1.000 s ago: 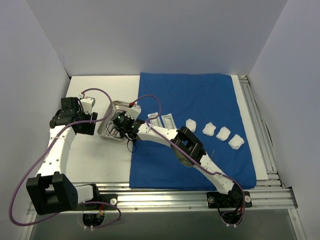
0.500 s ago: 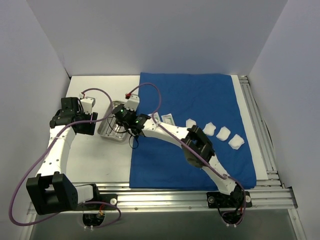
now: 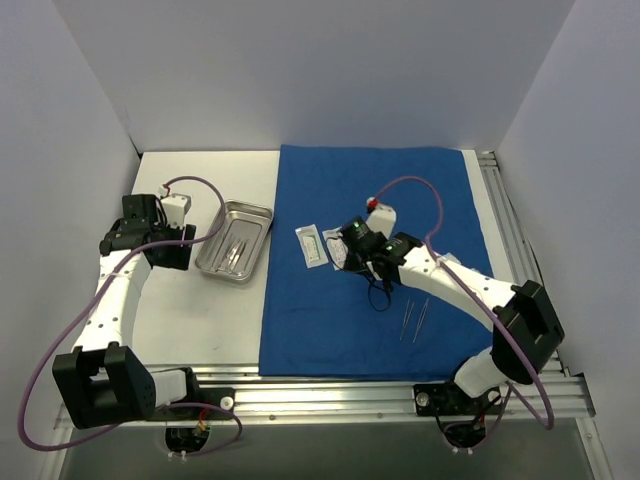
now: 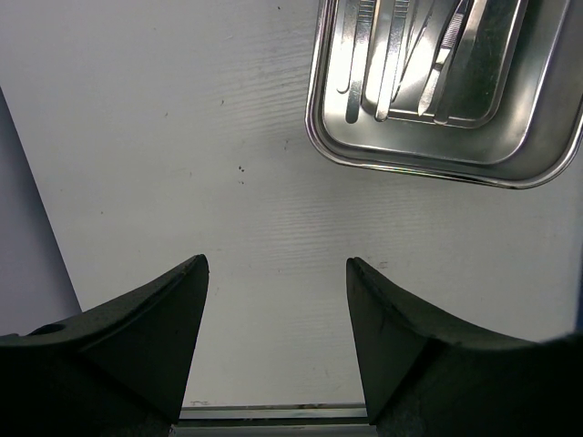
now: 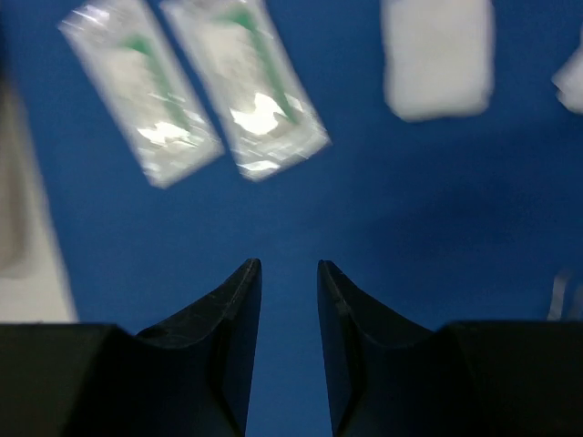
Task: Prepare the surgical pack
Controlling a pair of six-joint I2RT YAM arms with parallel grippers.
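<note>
**Surgical pack spread in pieces, wrapping not yet begun**

Surgical pack parts are seen loose across the tabletop (image 4: 182, 137), nothing bundled. The royal-blue drape (image 3: 400, 190), soft cloth and faintly creased, is laid flat from the far edge to the near edge, over the middle and right. Just beside its left hem, on bare white, sits the steel tray (image 4: 437, 171), shiny, shallow and round-cornered, with slim tray instruments (image 4: 401, 55) lined up inside. Two loose instruments (image 3: 413, 320) lie on the cloth toward the near right corner. Two white sachets (image 5: 248, 96), glossy and crinkled, are placed side by side mid-drape, with a fluffy gauze wad (image 5: 438, 56) to their right.

The right hand (image 5: 289, 269) is held over the blue below the sachets, narrowed to a slit and empty. The left hand (image 4: 276, 264) is spread wide, empty, over bare tabletop near the tray.

Laying-out is judged to be the step in hand. A fine pinch on flat, slick steel is likely called for next.
</note>
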